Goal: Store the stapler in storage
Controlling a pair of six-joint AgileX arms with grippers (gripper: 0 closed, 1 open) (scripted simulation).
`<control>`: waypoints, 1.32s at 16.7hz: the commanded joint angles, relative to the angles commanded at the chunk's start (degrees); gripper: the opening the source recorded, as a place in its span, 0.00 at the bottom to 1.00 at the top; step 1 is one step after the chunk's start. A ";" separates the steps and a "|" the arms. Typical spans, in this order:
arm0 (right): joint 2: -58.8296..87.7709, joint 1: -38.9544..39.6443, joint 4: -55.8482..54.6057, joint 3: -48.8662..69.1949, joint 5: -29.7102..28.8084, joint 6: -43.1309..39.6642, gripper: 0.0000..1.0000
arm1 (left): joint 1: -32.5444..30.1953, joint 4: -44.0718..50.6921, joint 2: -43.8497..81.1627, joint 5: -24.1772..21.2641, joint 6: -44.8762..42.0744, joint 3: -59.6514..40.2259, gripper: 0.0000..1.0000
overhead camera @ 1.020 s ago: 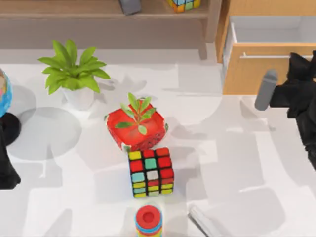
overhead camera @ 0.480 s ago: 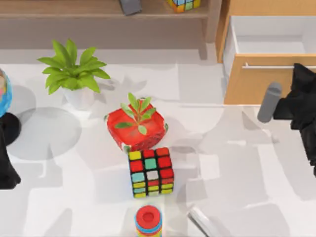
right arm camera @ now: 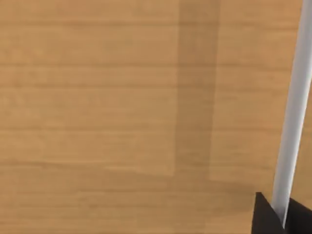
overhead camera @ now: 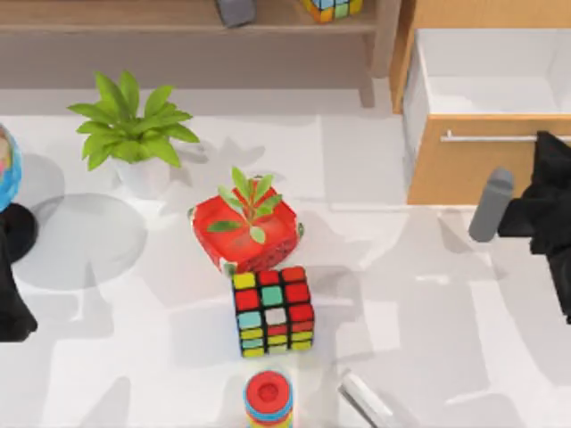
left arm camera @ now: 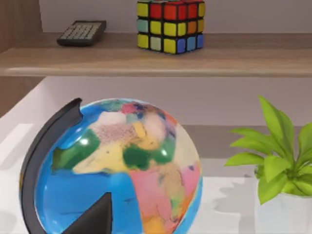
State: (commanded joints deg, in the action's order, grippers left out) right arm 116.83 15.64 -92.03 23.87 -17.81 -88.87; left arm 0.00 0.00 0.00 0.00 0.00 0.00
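The storage drawer (overhead camera: 464,160) stands pulled out at the back right, its white interior (overhead camera: 486,71) open to the top. My right gripper (overhead camera: 546,141) is shut on its silver bar handle (overhead camera: 486,136). In the right wrist view the handle (right arm camera: 295,107) runs down between the dark fingertips (right arm camera: 265,219) against the wooden front (right arm camera: 122,97). The stapler (overhead camera: 364,395), a pale-grey bar, lies at the table's front edge, right of the ring toy and partly cut off. My left arm (overhead camera: 11,299) is parked at the left edge.
A colourful cube (overhead camera: 273,310) sits mid-table, with a red-potted plant (overhead camera: 247,228) behind it and a white-potted plant (overhead camera: 134,138) further left. A globe (left arm camera: 117,170) stands at the far left. A ring toy (overhead camera: 268,399) is at the front. The open shelf (overhead camera: 178,22) holds a cube and a dark block.
The drawer has slid further out toward the table's front, showing more white interior. My right gripper moved the same way with the handle. The left arm stayed still.
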 joint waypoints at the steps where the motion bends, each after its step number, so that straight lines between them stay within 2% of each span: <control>1: -0.55 0.59 -1.44 -2.10 -0.61 0.01 0.00 | 0.00 0.00 0.00 0.00 0.00 0.00 1.00; 4: -2.09 2.18 -5.22 -7.40 -2.12 0.02 0.00 | 0.00 0.00 0.00 0.00 0.00 0.00 1.00; 9: -2.39 2.48 -5.96 -8.29 -2.43 0.02 0.00 | 0.00 0.00 0.00 0.00 0.00 0.00 1.00; 22: -2.39 2.48 -5.96 -8.29 -2.43 0.02 0.98 | 0.00 0.00 0.00 0.00 0.00 0.00 1.00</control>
State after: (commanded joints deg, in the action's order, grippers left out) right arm 114.45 18.13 -98.00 15.58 -20.24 -88.86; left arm 0.00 0.00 0.00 0.00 0.00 0.00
